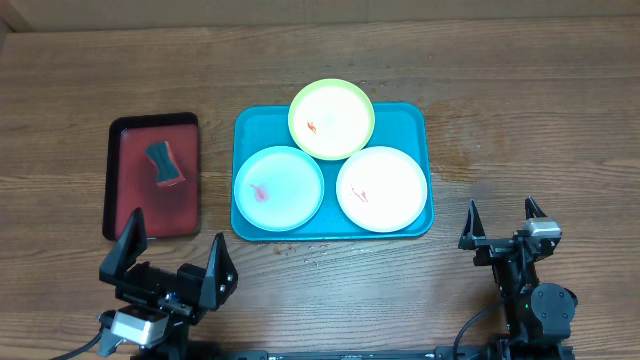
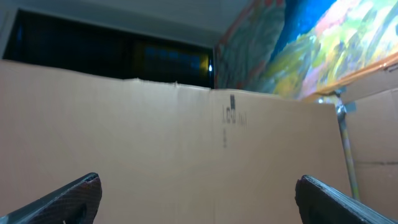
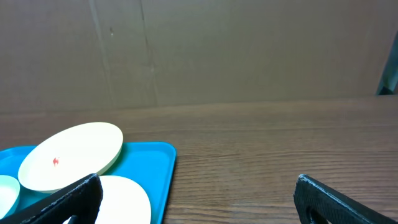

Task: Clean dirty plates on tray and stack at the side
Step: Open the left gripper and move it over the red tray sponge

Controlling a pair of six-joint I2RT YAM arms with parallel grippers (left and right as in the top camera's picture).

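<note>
Teal-blue tray (image 1: 408,122), yellow-green plate (image 1: 331,118) with red smear, pale blue plate (image 1: 279,187) red-smeared, white plate (image 1: 381,188) faintly red-marked, red black-rimmed tray (image 1: 135,192) ahead of black left fingers (image 1: 125,241), brown wood-grain table (image 1: 520,90)

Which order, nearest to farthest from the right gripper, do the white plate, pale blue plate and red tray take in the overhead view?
1. white plate: on the teal tray's right side, closest to the right gripper.
2. pale blue plate: on that tray's left side.
3. red tray: farthest left, beyond the teal tray.
</note>
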